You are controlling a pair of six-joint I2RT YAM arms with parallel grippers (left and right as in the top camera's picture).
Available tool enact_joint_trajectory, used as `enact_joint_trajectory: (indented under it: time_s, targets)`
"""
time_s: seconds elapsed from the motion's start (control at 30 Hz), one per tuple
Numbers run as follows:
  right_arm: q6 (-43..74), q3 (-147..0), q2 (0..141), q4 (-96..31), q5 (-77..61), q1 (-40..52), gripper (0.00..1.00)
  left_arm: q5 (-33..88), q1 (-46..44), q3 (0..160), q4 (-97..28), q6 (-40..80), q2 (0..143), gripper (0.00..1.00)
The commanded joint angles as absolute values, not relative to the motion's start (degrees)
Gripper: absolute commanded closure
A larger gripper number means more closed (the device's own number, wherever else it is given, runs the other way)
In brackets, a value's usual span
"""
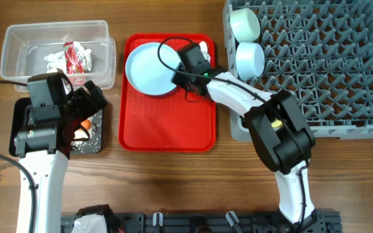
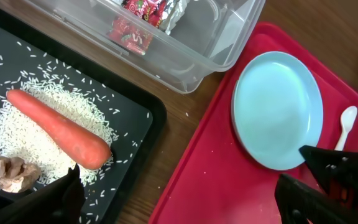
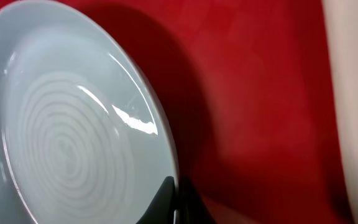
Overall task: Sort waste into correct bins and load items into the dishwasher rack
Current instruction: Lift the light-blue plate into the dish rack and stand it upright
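Note:
A light blue plate (image 1: 146,68) lies on the red tray (image 1: 167,123), tilted up in the right wrist view (image 3: 61,124). My right gripper (image 1: 185,76) is shut on the plate's right rim (image 3: 178,199). My left gripper (image 1: 89,113) is open and empty above the black tray's (image 1: 19,116) right edge (image 2: 179,199). An orange carrot (image 2: 61,127) lies on loose rice (image 2: 5,134) in the black tray (image 2: 135,106). The clear tub (image 1: 18,39) holds a red wrapper (image 1: 76,57) and white tissue (image 1: 54,59). A white spoon (image 2: 345,124) lies beyond the plate (image 2: 275,109).
The grey dishwasher rack (image 1: 329,71) fills the right side, with two light blue bowls (image 1: 244,22) (image 1: 250,58) at its left edge. A small brown scrap (image 2: 8,173) lies on the rice. A yellow cup shows partly behind my right arm.

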State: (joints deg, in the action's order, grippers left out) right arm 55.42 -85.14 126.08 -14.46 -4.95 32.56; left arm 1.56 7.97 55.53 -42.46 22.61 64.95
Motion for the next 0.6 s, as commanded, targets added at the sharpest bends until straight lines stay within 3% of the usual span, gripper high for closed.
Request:
enact_joint_trajectory:
  time_s: [0.0, 0.33, 0.43, 0.57]
  targets:
    - [46.87, -86.96, 123.22, -18.15, -8.56, 30.72, 0.96, 1.21, 8.32, 56.42, -42.30, 22.74, 65.06, 0.00]
    - [23.83, -87.39, 97.89, -29.67, 3.97, 28.40, 0.96, 1.21, 8.32, 56.42, -42.30, 22.74, 65.06, 0.00]
    - [22.79, -87.39, 90.00, -31.14, 19.31, 28.40, 0.96, 1.21, 8.32, 56.42, -42.30, 22.74, 65.06, 0.00]
    - [14.31, -87.39, 86.50, -30.81, 51.57, 28.38, 0.96, 1.21, 8.32, 56.42, -42.30, 22.74, 65.06, 0.00]
